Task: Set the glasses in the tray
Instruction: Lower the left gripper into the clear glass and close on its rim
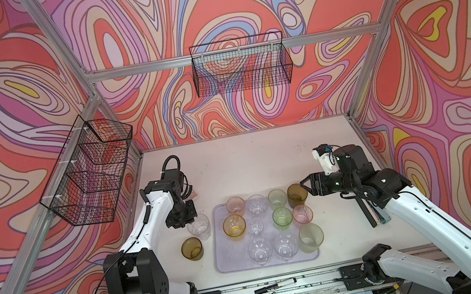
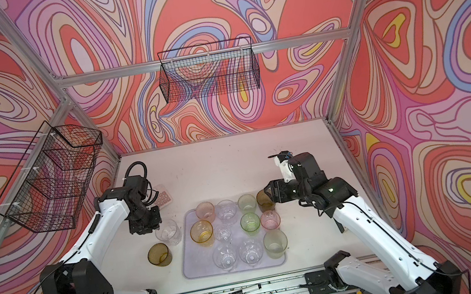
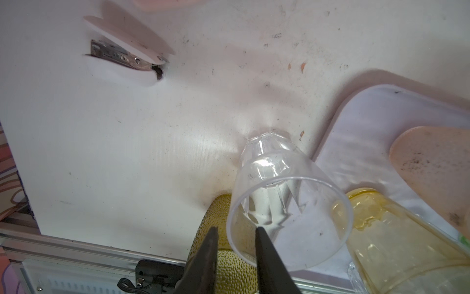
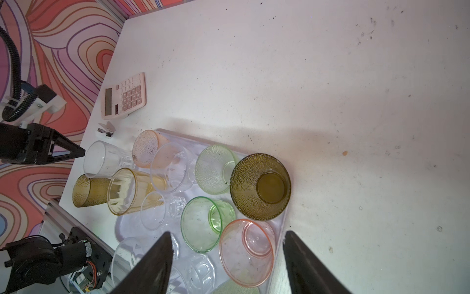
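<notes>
The left gripper (image 3: 236, 229) had fingers slightly apart astride the rim of a clear tumbler (image 1: 199, 227), apparently not pinching, at nine o'clock of the lavender tray (image 1: 228, 262). Upright translucent glasses (image 1: 259, 250) filled it. At two o'clock, the right gripper (image 1: 306, 188) gaped.

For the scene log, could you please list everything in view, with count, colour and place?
tray: one, lavender, table centre
glasses on tray: eleven; four clear, three green, peach, pink, amber, olive-brown at far right corner
glasses off tray: two, clear and olive-brown, left of tray
calculator: one, pink, behind left arm
stapler: one, white, beside calculator
marker: one, black, front rail
wire baskets: two, black, on walls
left gripper: open, straddling clear glass's rim
right gripper: open, beside olive-brown corner glass
</notes>
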Controlling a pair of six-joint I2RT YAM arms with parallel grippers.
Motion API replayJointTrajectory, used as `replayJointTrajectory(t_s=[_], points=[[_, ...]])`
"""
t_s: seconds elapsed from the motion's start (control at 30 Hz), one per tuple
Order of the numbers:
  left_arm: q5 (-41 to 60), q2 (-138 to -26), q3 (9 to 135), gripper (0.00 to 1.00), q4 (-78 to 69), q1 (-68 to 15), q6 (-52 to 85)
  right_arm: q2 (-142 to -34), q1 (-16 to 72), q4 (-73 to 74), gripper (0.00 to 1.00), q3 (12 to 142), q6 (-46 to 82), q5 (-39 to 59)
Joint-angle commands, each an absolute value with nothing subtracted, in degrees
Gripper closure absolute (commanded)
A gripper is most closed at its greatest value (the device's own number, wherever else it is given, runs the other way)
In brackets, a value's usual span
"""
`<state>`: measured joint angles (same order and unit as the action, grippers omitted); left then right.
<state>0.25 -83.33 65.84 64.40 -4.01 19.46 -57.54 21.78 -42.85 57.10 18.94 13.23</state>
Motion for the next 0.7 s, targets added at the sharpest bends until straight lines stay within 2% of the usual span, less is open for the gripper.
replayJointTrajectory(t_s=[0.0,0.67], points=[[0.33,-84.53,65.48,0.71,65.17,-3.69,18.28,-57.08,21.57,-43.16,0.28,57.84,18.14,12.10],[1.24,-88.52,65.50,0.78,64.68,-3.60,17.06,-56.25,21.60,-43.28,0.28,57.83,18.17,12.17]])
